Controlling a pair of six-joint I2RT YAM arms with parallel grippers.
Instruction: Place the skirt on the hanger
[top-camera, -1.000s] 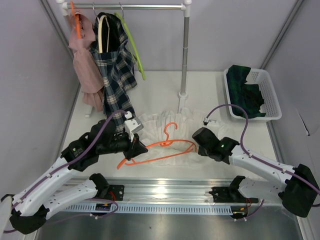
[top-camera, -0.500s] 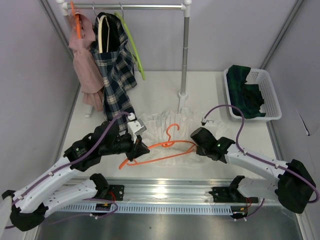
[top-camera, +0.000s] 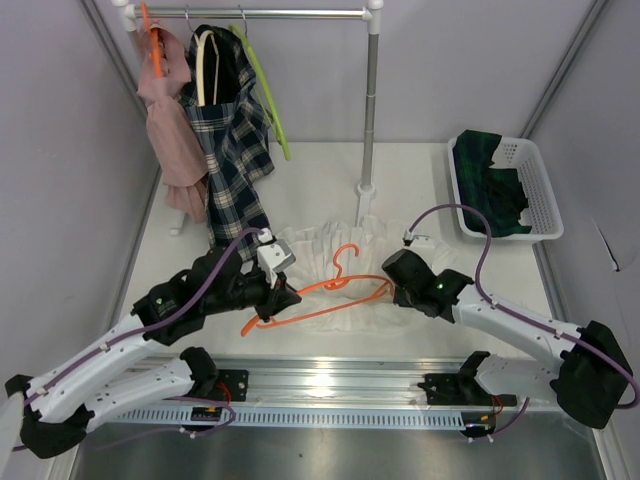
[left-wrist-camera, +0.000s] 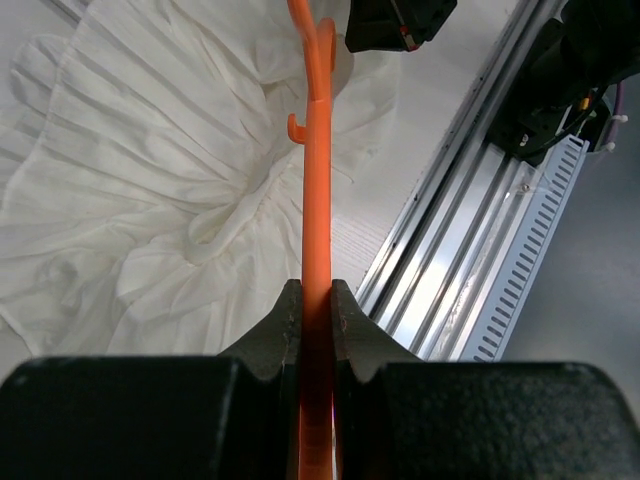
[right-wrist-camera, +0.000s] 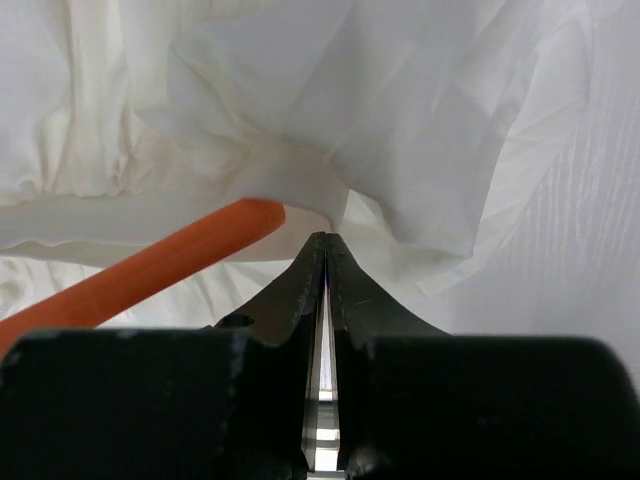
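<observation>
Here, slim orange hanger (left-wrist-camera: 317, 200) crosses pleated white skirt (left-wrist-camera: 140, 190)

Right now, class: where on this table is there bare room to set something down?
Bare table lies between the rack pole and the basket. Crowded: the centre, where white skirt, orange hanger, left claw and right claw meet.

Bright, even light — close foreground softly blurred.
</observation>
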